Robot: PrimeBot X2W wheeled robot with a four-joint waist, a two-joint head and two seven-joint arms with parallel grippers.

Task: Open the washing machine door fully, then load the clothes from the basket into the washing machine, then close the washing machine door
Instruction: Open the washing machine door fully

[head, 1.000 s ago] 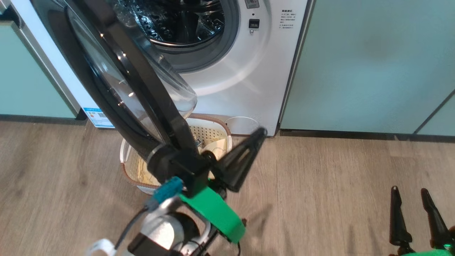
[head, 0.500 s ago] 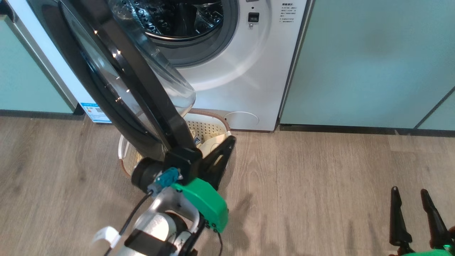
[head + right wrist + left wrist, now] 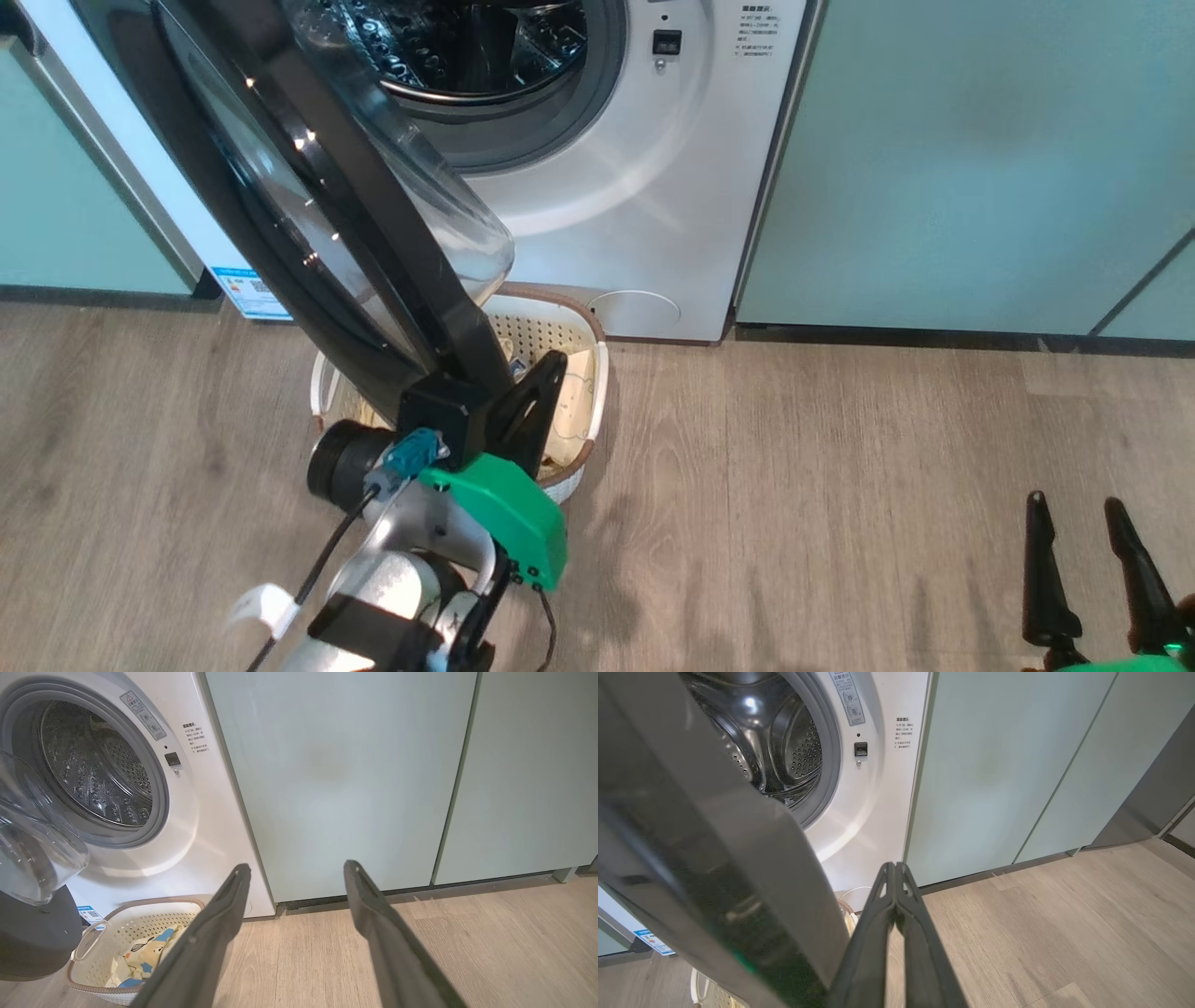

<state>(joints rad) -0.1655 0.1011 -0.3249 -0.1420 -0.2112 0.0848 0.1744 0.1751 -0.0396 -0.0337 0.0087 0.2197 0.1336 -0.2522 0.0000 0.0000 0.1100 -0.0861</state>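
My left forearm (image 3: pixel 401 588), pale and silvery with a dark cable (image 3: pixel 320 567) trailing beside it, rises from the lower left of the head view. It ends in a green wrist housing (image 3: pixel 499 518), beyond which my left gripper (image 3: pixel 553 362) points up and away from me. Its two long dark fingers (image 3: pixel 878 933) are pressed together with the tips meeting, as the left wrist view makes plain. My right gripper (image 3: pixel 1074 504) sits low at my right side, fingers upright and spread wide apart, and the right wrist view shows the same broad gap.
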